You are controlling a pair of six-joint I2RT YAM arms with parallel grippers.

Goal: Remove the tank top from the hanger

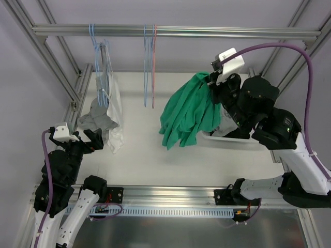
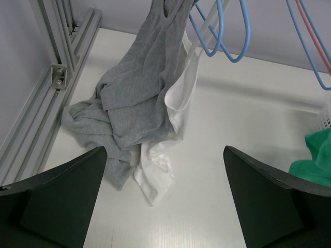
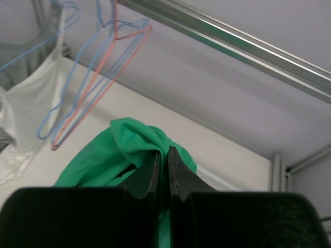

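A green tank top (image 1: 187, 116) hangs from my right gripper (image 1: 213, 81), which is shut on its upper edge; it also shows in the right wrist view (image 3: 121, 150), pinched at my gripper (image 3: 164, 154). It is off the hangers. Three bare hangers, two blue (image 1: 146, 67) and one pink (image 1: 154, 67), hang from the rail (image 1: 176, 31). A grey tank top (image 2: 132, 98) and a white tank top (image 2: 173, 129) hang on blue hangers (image 1: 99, 57) at the left, their hems pooled on the table. My left gripper (image 2: 165, 206) is open and empty, low, in front of them.
A white basket (image 1: 232, 138) sits at the right under the right arm, with the green cloth hanging in the air near its left rim. Aluminium frame posts (image 2: 57, 77) run along the left side. The white table top (image 1: 150, 150) lies between the garments.
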